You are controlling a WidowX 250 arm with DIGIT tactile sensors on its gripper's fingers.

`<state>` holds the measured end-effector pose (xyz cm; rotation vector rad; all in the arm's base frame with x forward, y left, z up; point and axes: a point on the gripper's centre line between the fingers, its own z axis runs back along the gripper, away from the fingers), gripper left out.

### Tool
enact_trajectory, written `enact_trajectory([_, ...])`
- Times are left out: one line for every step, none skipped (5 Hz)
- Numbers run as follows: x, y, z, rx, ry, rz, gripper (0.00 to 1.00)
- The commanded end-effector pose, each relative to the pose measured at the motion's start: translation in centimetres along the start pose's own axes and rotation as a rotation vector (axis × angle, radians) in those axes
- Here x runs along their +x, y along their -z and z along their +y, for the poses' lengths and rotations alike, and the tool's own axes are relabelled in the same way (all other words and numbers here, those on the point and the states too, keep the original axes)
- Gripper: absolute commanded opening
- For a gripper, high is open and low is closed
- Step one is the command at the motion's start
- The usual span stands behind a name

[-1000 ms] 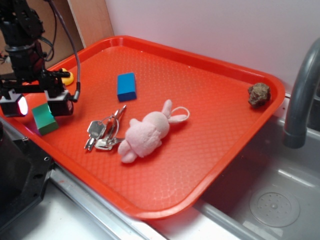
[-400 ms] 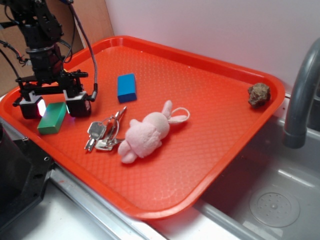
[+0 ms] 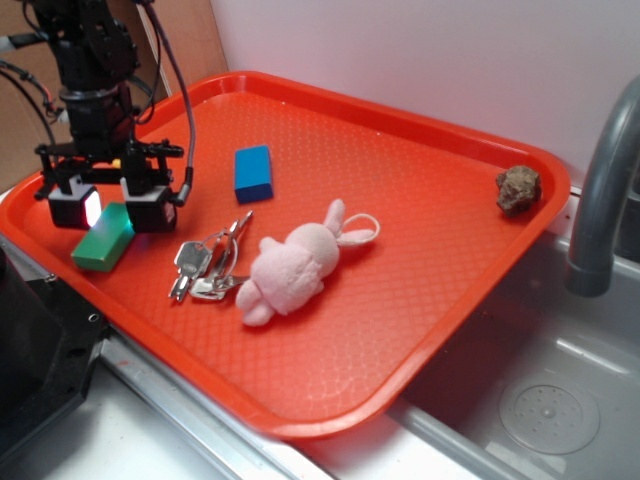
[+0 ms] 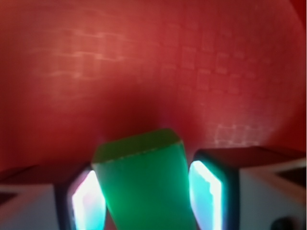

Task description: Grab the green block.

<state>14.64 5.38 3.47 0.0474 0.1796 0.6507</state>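
Observation:
The green block (image 3: 102, 241) lies flat on the red tray (image 3: 400, 200) near its left front edge. My gripper (image 3: 110, 211) hangs just over the block's far end, one finger on each side. In the wrist view the green block (image 4: 144, 187) fills the space between the two lit pads (image 4: 207, 191). A thin gap shows on each side, so the gripper (image 4: 147, 197) is open around the block and not closed on it.
A blue block (image 3: 253, 173) lies behind and to the right. A bunch of keys (image 3: 207, 268) and a pink plush rabbit (image 3: 295, 265) lie right of the green block. A brown rock (image 3: 518, 189) sits at the tray's far right corner. A grey faucet (image 3: 600, 170) and sink (image 3: 545, 405) are at right.
My gripper has moved right and farther onto the tray, and now straddles the green block. The block has turned on the tray and now lies lengthwise between the fingers.

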Motion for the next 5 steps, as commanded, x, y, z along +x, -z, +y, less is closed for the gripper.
enact_trajectory([0.3,-10.3,0.9,-0.081,0.315,-0.214,0.00])
enact_trajectory([0.5,-14.8,1.5,-0.101,0.411,-0.278,0.00])
enact_trajectory([0.5,-18.0,1.7,-0.058,0.445,-0.334,0.00])
enact_trajectory([-0.2,-20.2,1.8,-0.108,0.467,-0.340,0.00])
enact_trajectory([-1.2,-21.1,1.9,-0.128,0.464,-0.336,0.00])
